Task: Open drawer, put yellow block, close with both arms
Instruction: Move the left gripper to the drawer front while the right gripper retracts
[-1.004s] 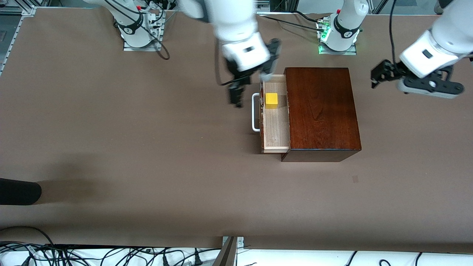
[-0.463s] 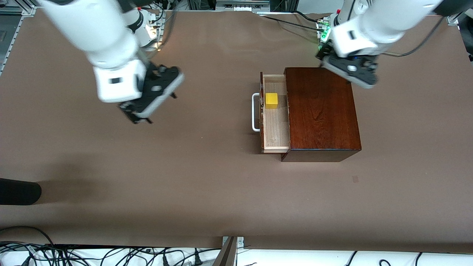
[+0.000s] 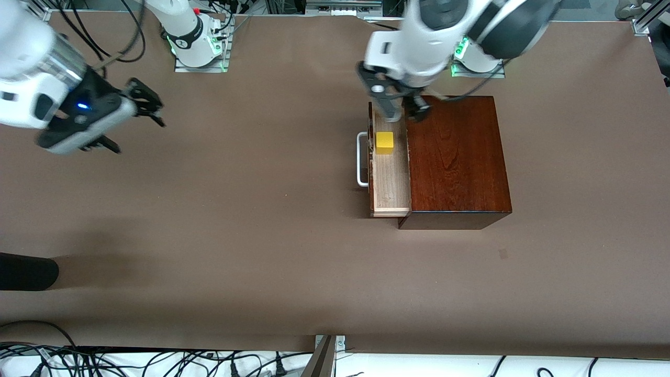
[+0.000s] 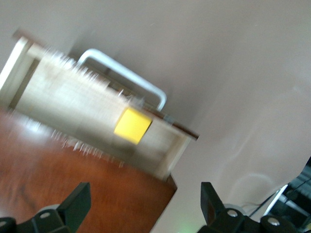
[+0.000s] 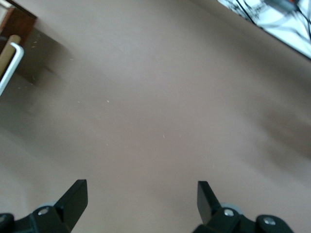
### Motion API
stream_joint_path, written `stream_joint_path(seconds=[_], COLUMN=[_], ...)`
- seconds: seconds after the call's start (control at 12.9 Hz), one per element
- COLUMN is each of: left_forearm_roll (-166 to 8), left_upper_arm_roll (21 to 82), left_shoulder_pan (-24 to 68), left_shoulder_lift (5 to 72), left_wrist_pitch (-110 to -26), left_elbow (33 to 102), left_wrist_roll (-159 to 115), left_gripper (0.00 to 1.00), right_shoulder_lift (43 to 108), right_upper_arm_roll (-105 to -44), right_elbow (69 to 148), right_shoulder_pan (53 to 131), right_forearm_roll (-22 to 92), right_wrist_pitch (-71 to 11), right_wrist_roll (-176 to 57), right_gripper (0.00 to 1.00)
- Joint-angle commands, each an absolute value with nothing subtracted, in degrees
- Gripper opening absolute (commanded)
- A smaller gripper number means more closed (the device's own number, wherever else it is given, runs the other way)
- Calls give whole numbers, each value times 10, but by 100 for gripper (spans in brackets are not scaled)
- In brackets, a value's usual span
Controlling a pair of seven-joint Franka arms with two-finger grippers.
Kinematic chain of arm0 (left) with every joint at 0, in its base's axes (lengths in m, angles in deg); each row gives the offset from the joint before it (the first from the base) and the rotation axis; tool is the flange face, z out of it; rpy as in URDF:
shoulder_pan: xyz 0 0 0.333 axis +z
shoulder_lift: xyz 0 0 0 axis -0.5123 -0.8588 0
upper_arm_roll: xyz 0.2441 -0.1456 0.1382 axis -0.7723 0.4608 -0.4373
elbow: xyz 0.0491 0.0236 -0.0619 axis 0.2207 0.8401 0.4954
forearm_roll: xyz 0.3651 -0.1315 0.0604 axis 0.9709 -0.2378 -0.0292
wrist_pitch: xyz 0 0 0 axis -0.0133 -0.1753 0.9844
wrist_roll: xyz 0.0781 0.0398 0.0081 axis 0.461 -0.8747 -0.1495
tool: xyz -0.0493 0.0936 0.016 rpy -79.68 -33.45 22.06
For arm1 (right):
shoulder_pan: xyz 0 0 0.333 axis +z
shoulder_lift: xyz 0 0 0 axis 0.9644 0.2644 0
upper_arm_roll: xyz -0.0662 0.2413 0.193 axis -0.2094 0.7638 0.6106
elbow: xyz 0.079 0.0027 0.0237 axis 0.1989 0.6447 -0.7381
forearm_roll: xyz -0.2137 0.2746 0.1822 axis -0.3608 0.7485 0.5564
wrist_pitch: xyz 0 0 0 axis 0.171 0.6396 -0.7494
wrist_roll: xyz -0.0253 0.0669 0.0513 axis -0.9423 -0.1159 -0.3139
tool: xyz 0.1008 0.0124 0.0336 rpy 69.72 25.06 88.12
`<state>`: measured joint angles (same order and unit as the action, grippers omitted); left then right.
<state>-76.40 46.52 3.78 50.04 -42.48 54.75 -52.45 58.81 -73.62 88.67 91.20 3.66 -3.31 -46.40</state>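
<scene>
The drawer point(image 3: 390, 178) stands pulled out of the dark wooden box point(image 3: 455, 157) toward the right arm's end, its white handle point(image 3: 361, 159) outermost. The yellow block point(image 3: 384, 142) lies in the drawer, toward the end nearest the robot bases. My left gripper point(image 3: 402, 108) is open and empty, over the box's edge and that end of the drawer. The left wrist view shows the block point(image 4: 132, 125), the handle point(image 4: 126, 73), the box top point(image 4: 73, 184) and the open left gripper point(image 4: 146, 206). My right gripper point(image 3: 149, 104) is open and empty over bare table at its arm's end; it also shows in the right wrist view point(image 5: 141, 199).
The two arm bases point(image 3: 199, 44) point(image 3: 479, 60) stand at the table's edge farthest from the front camera. A dark rounded object point(image 3: 26, 271) juts in at the right arm's end. Cables point(image 3: 157, 361) lie along the near edge. The drawer handle point(image 5: 10, 65) shows in the right wrist view.
The right arm swung away from the drawer handle to its own end of the table. The left arm came in from its end to over the box and drawer. The block and drawer stayed put.
</scene>
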Motion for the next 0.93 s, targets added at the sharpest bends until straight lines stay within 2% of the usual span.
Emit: stream_joint_path(seconds=[0.0,0.15,0.39,0.62,0.85], left_forearm_roll=[-809,-807,-763,-723,-689], left_upper_arm_roll=[463,477,478,478,478], left_shoulder_pan=[26,22,3,-7,-11], left_shoulder_lift=[402,352,291,257,251], left_wrist_pitch=[-484,-553,-629,-667,-669], left_elbow=[491,492,497,502,514], left_wrist_roll=[-673,-727,-835,-844,-849], left_gripper=[100,100,100,100,100], right_shoulder_lift=[511,489,491,495,496], right_upper_arm_roll=[-720,-717,-717,-717,-717], right_elbow=[990,1030,1038,1033,1033], right_shoulder_pan=[870,851,845,850,850], right_forearm_roll=[41,19,6,-9,-20], right_wrist_pitch=[-49,-49,-49,-50,-51], right_wrist_roll=[-501,-534,-561,-567,-568], right_gripper=[100,100,100,100,100])
